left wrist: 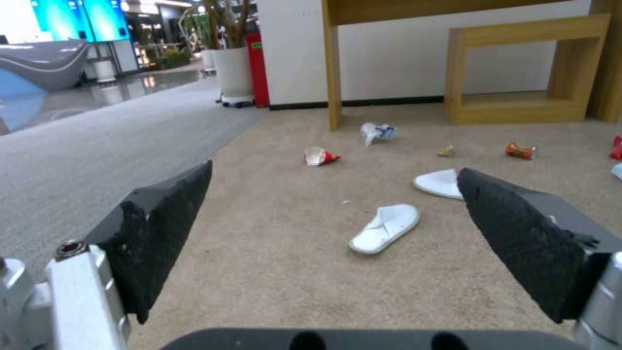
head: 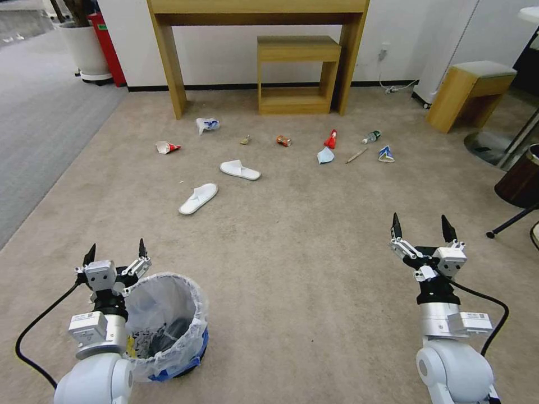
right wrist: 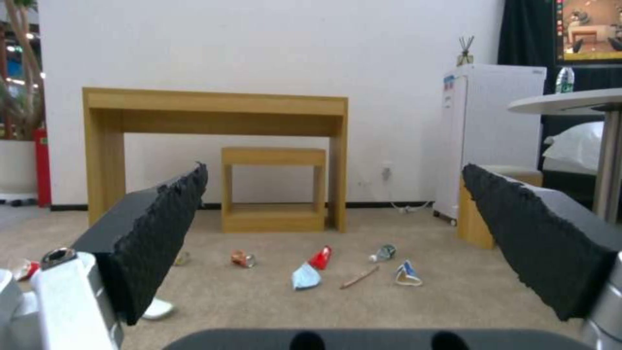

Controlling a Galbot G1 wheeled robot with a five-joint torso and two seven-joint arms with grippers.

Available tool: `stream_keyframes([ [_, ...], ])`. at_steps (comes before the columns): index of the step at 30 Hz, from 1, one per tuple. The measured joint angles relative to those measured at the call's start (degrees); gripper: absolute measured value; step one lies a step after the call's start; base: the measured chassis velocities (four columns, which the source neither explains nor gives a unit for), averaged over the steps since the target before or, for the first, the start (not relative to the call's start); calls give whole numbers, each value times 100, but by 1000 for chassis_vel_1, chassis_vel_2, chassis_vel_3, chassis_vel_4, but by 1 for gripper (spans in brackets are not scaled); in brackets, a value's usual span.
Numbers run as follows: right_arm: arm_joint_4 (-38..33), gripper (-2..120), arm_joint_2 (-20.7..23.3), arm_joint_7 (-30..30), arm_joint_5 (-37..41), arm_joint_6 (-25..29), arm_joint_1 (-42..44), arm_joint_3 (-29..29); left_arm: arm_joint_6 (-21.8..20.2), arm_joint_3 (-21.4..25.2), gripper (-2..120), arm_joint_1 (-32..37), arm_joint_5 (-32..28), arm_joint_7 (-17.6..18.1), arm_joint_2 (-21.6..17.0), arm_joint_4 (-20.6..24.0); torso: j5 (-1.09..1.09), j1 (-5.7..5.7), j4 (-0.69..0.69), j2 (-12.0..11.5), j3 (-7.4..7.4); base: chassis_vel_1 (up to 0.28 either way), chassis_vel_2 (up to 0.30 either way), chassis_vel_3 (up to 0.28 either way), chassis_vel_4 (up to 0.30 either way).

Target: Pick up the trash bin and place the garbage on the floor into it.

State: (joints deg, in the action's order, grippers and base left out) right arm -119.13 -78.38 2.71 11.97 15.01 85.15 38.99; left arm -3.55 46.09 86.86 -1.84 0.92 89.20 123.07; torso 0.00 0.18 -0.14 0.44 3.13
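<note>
Trash bin (head: 168,328) upright, mouth up, beside spread left gripper (head: 115,251).

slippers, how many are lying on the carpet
2: one slipper lies nearer the trash bin, the other slipper just beyond it towards the wooden desk; none looks hidden.

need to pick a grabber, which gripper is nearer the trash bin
Left. The left gripper, open, hangs at the trash bin's rim. The right gripper, also open, is far across the floor.

Ahead of me: wooden desk (head: 258,7) against white wall, small wooden shelf unit (head: 297,73) beneath it. White planter (head: 85,50) beside red cylinder (head: 108,47). Upholstered stool (head: 470,92) near the wall.
</note>
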Motion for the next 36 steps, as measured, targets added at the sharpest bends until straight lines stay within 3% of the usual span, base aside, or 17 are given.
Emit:
stream_keyframes([
  [36, 45, 100, -162, -18, -355, 101, 22, 31, 65, 20, 100, 25, -32, -4, -55, -37, 0, 0, 0, 0, 0, 7, 9, -8, -9],
])
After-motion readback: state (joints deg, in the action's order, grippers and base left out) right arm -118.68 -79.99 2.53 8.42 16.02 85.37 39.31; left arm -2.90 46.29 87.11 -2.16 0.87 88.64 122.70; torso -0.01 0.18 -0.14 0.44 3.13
